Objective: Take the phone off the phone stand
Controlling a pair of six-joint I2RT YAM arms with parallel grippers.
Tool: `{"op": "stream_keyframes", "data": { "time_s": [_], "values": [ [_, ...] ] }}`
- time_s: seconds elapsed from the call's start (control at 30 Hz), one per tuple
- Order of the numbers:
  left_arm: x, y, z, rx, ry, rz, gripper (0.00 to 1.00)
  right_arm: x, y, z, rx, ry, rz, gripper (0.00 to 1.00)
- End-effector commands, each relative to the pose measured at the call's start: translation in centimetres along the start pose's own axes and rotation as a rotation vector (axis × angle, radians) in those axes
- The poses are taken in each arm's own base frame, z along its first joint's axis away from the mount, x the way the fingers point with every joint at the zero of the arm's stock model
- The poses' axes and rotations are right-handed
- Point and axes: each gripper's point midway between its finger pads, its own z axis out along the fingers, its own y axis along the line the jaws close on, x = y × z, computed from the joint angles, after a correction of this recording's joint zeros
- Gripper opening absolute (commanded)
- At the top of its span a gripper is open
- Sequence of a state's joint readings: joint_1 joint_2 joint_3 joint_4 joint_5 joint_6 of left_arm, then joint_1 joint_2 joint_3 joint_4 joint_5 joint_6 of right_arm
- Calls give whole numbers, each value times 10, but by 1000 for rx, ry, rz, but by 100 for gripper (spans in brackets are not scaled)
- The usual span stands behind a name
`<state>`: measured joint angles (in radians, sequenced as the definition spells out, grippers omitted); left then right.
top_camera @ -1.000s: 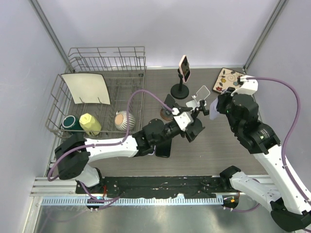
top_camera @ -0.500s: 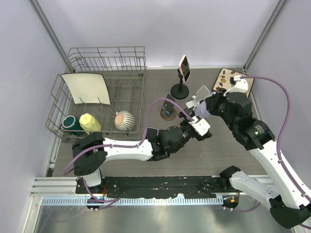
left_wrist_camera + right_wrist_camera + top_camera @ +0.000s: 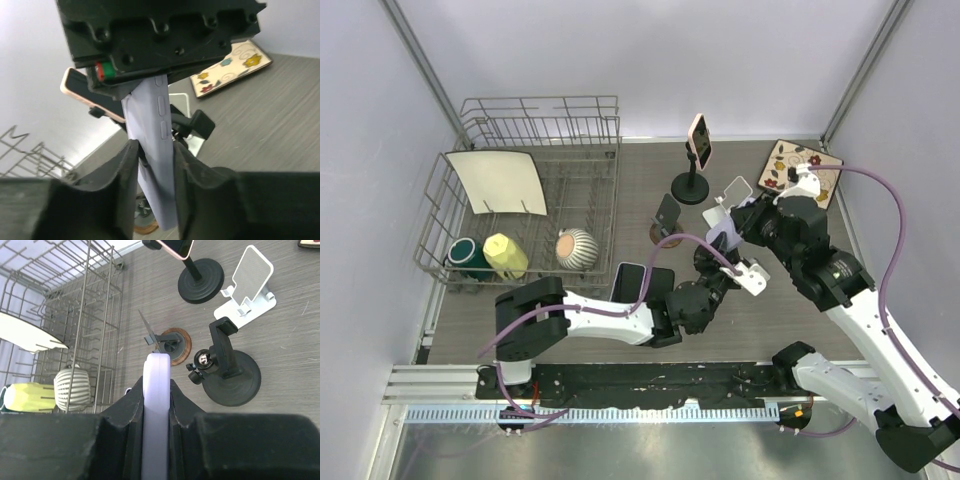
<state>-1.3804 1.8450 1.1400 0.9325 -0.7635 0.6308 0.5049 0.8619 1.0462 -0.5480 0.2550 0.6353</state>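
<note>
A lavender phone (image 3: pixel 719 240) hangs in the air above the table, off any stand. My right gripper (image 3: pixel 738 228) is shut on its upper end, both fingers pressed to its faces (image 3: pixel 156 371). My left gripper (image 3: pixel 718 260) comes from below, and its two fingers are closing on the same phone (image 3: pixel 152 115), one at each face. The black clamp phone stand (image 3: pixel 232 375) under my right gripper stands empty. A pink phone (image 3: pixel 699 140) sits on another black stand (image 3: pixel 692 186) further back.
A white stand (image 3: pixel 733 194) and a small brown-based stand (image 3: pixel 662 226) are close by. Two dark phones (image 3: pixel 642 281) lie flat near my left arm. A wire dish rack (image 3: pixel 532 190) with a plate, cups and a striped bowl fills the left. A patterned board (image 3: pixel 798 165) lies back right.
My left gripper turned under the right gripper, and its wide-open jaws closed in on the lavender phone. The right gripper kept its hold on the phone.
</note>
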Motion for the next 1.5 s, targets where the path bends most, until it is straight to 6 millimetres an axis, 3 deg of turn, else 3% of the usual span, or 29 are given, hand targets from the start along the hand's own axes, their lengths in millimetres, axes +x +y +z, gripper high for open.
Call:
{"op": "stream_keyframes", "data": {
  "time_s": [0.0, 0.13, 0.23, 0.27, 0.33, 0.37, 0.43, 0.47, 0.57, 0.7, 0.77, 0.8, 0.9, 0.97, 1.07, 1.3, 1.47],
  "values": [
    [-26, 27, 0, -140, -47, -54, 26, -38, 29, -14, -119, -138, 99, 3],
    [-27, 30, -3, -155, -42, -62, 0, -42, 31, -18, -140, -166, 124, 13],
    [-28, 34, -6, -163, -39, -81, 0, -47, 35, -23, -182, -199, 136, 29],
    [-28, 35, -7, -163, -36, -96, 0, -48, 37, -25, -200, -210, 137, 41],
    [-30, 40, -11, -161, -37, -129, 0, -52, 40, -31, -238, -248, 151, 52],
    [-28, 37, -12, -140, -28, -159, 0, -54, 39, -32, -243, -259, 156, 61],
    [-30, 42, -17, -119, -27, -206, 0, -59, 40, -38, -264, -295, 154, 68],
    [-25, 33, -19, -75, -14, -253, 0, -61, 41, -40, -272, -307, 144, 71],
    [-19, 28, -25, 18, 21, -326, 0, -65, 45, -47, -311, -336, 132, 77],
    [-20, 26, -33, 134, 41, -563, 0, -64, 44, -48, -327, -360, 99, 81],
    [-10, 31, -34, 173, 72, -635, 0, -58, 45, -46, -344, -348, 78, 83],
    [-20, 34, -37, 215, 51, -684, 0, -57, 46, -46, -354, -347, 69, 84],
    [-13, 51, -34, 250, 67, -840, 0, -51, 54, -47, -414, -337, 37, 87],
    [-8, 53, -35, 265, 87, -944, 0, -37, 59, -44, -463, -307, 20, 88],
    [-10, 58, -34, 314, 83, -1064, 0, -34, 66, -43, -525, -325, 17, 90],
    [-14, 58, -34, 361, 62, -1121, 0, -8, 71, -20, -547, -220, -8, 92],
    [-21, 59, -34, 377, 41, -1137, 0, 7, 61, 0, -484, -172, -22, 92]
  ]
}}
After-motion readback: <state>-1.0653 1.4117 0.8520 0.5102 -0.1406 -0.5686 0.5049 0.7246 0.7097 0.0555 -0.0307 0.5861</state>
